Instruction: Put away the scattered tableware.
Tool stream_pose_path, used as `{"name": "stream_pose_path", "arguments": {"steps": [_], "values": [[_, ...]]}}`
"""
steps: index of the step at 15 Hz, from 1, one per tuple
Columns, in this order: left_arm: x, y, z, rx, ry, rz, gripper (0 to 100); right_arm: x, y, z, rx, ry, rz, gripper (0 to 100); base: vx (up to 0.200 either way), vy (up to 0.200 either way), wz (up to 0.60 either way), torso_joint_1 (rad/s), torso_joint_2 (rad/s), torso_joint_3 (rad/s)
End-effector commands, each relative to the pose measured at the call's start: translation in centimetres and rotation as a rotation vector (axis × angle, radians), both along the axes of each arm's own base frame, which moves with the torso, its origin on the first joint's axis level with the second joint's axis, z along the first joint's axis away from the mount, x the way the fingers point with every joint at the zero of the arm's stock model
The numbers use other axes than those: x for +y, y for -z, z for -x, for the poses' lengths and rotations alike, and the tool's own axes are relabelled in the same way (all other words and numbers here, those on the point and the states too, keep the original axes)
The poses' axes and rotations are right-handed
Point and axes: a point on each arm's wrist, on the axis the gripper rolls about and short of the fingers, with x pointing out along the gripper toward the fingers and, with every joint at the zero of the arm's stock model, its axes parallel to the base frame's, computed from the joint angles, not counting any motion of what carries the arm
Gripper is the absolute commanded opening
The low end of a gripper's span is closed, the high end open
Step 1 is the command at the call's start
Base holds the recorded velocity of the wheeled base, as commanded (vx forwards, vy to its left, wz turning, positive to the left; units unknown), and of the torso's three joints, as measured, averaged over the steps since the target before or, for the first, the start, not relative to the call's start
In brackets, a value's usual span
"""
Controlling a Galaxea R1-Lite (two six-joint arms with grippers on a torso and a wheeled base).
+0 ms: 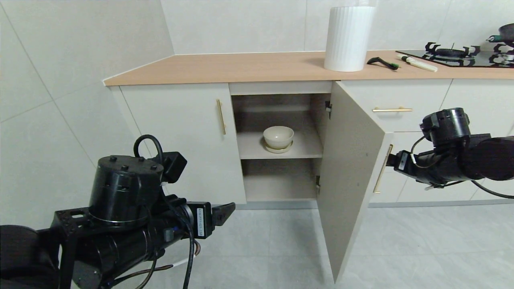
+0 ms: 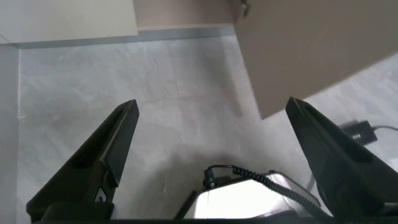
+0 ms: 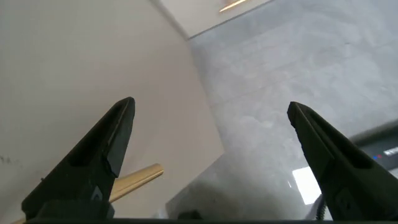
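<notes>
A cream bowl (image 1: 278, 136) sits on a small saucer (image 1: 278, 149) on the middle shelf of the open cabinet (image 1: 281, 120). The cabinet door (image 1: 349, 172) is swung out wide, with its gold handle (image 1: 381, 168) on the outer face. My right gripper (image 1: 395, 160) hovers just beside that handle, and in the right wrist view it stands open (image 3: 210, 102) with the handle (image 3: 137, 180) close to one finger. My left gripper (image 1: 224, 211) is low at the front left, away from the cabinet. It stands open (image 2: 211, 102) over the floor, holding nothing.
On the wooden counter (image 1: 241, 66) stand a tall white ribbed container (image 1: 348, 38), a peeler (image 1: 383, 62), a knife (image 1: 417, 63) and a gas hob (image 1: 461, 54). A closed door (image 1: 180, 140) lies left of the opening. The lower shelf (image 1: 279, 186) is bare. Grey tiled floor (image 1: 281, 241) lies in front.
</notes>
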Motion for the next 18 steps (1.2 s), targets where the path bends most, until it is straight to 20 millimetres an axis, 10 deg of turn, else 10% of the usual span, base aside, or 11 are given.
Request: {"name": "stream_pose_path", "arguments": {"steps": [1,10,18], "values": [[0.1,-0.1,0.1,-0.002,-0.001,0.001,100,4.2,0.5,0.0,0.006,-0.116,0.003,100,0.000,0.000,0.00,0.000,0.00,0.000],[0.0,-0.6,-0.2,-0.051,-0.005,0.037,100,13.6,1.2,-4.2,-0.030,-0.314,-0.007,100,0.000,0.000,0.00,0.000,0.00,0.000],[0.5,-0.2,-0.3,-0.050,-0.029,-0.004,100,14.7,2.6,-5.1,-0.018,-0.328,-0.005,100,0.000,0.000,0.00,0.000,0.00,0.000]]}}
